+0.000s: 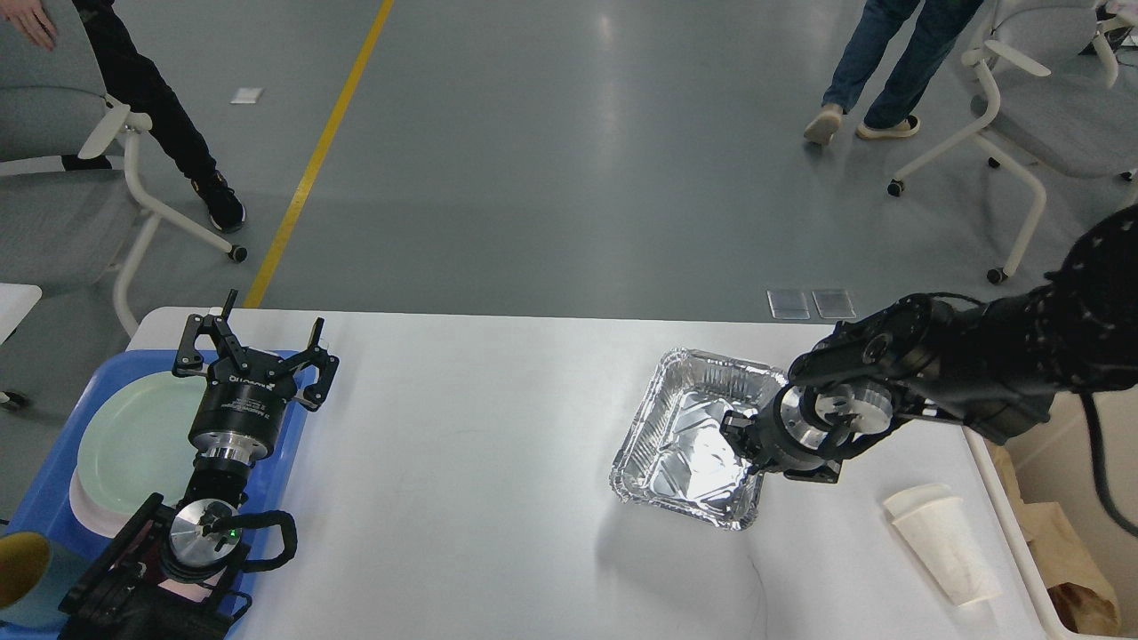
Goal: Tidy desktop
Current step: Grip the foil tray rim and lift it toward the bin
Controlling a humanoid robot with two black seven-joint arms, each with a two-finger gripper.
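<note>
The white desktop [462,462] fills the lower view. A crumpled silver foil tray [689,444] hangs tilted just above it, right of centre, casting a shadow below. My right gripper [745,442] is shut on the tray's right rim, the arm coming in from the right edge. A white paper cup [944,549] lies on its side near the front right corner. My left gripper [256,345] stands open, holding nothing, over the blue tray [49,480] at the left end.
The blue tray holds a pale green plate [133,440] and a yellow-lined cup [22,569]. A cream bin [1022,569] with a brown paper bag [1071,569] stands off the table's right edge. Chairs and walking people are behind the table.
</note>
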